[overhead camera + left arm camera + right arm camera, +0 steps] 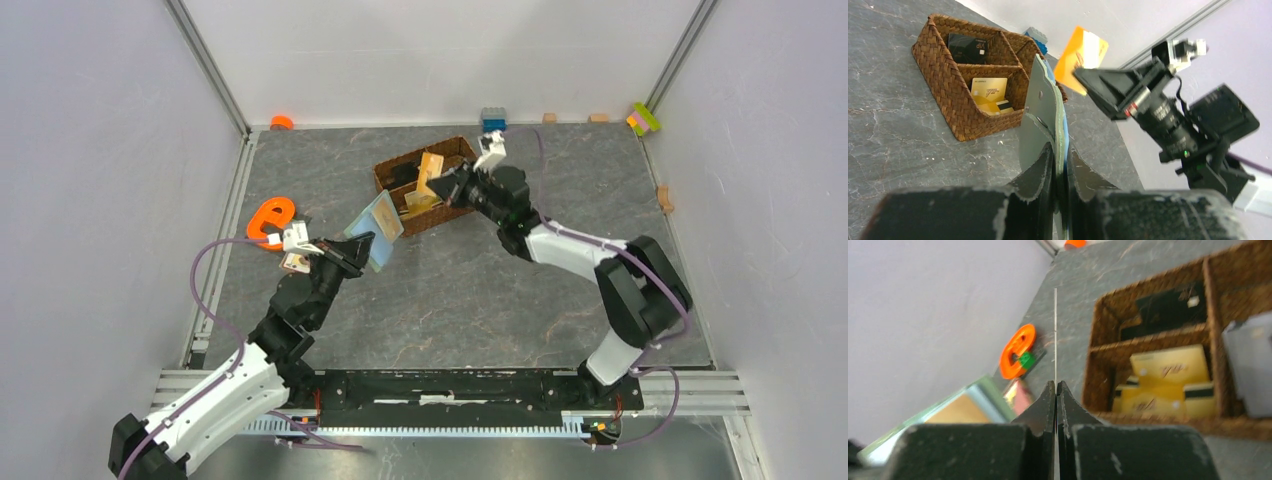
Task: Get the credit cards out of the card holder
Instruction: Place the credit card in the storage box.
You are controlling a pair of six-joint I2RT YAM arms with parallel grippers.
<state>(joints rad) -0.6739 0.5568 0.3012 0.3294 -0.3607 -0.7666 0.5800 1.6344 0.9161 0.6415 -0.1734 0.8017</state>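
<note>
**One card out, more still in the holder**

Left gripper (pixel 362 243) pinches the open card holder (pixel 379 229) above the table; right gripper (pixel 440 187) is clamped on a tan card (pixel 430 170) over the wicker basket (pixel 398 172). Another card (pixel 954 414) sits inside

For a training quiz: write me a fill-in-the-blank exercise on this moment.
1. The left gripper is shut on the ___.
2. The right gripper pinches a thin ___ edge-on.
3. Yellow cards lie in the wicker ___.
4. The orange shape lies on the table's ___ side.

Missing words: wallet; card; basket; left
</note>
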